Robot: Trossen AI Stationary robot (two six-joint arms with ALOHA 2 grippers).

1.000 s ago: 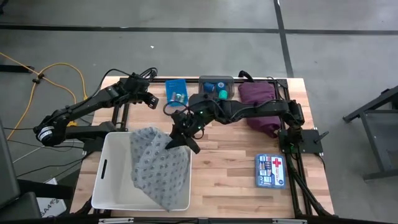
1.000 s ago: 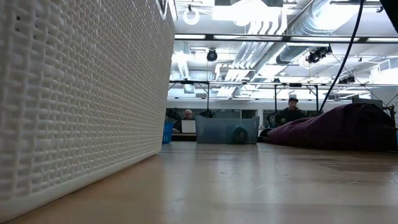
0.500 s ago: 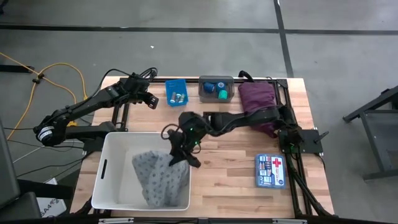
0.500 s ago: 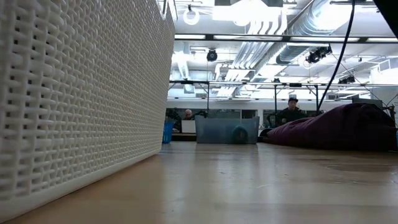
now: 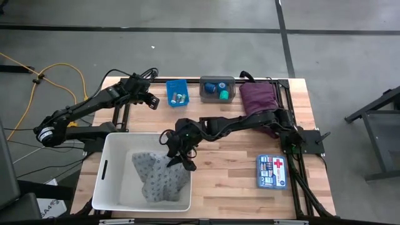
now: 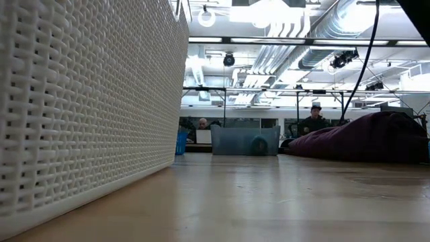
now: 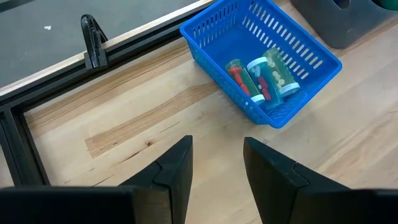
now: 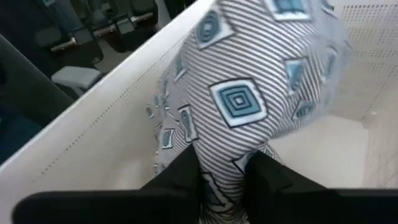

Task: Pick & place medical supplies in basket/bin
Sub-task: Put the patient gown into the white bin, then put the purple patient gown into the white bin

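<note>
My right gripper [image 5: 179, 159] reaches over the right wall of the white basket [image 5: 112, 139] and is shut on the grey patterned cloth [image 5: 160, 178], which is bunched in the basket's right half. In the right wrist view the cloth [image 8: 249, 74] fills the picture between the fingers. My left gripper [image 5: 152, 100] waits open at the far left, near the blue bin [image 7: 261, 56] that holds vials [image 7: 264, 74]. The maroon cloth [image 5: 257, 100] lies on the table at the far right. My right gripper pinches a bunched fold of the grey cloth [image 8: 221, 155] between its two fingers [image 8: 180, 180], at the cloth's upper right end. The fingers slant down from the table's right side. The rest of the cloth sags slack below them onto the basket's floor [image 8: 323, 143].
A grey bin [image 5: 217, 88] with blue and green tape rolls stands at the far edge beside the blue bin [image 5: 177, 93]. A first-aid box [image 5: 272, 171] lies at the near right. Bare wood lies between the basket and that box. People sit in the room beyond the table [image 6: 316, 117].
My right gripper has sunk and gone toward the table's near edge, down to the basket's right wall, rolling a little. The grey cloth, which hung spread out and draped over the basket's near right corner, has dropped and crumpled into a heap inside the basket.
</note>
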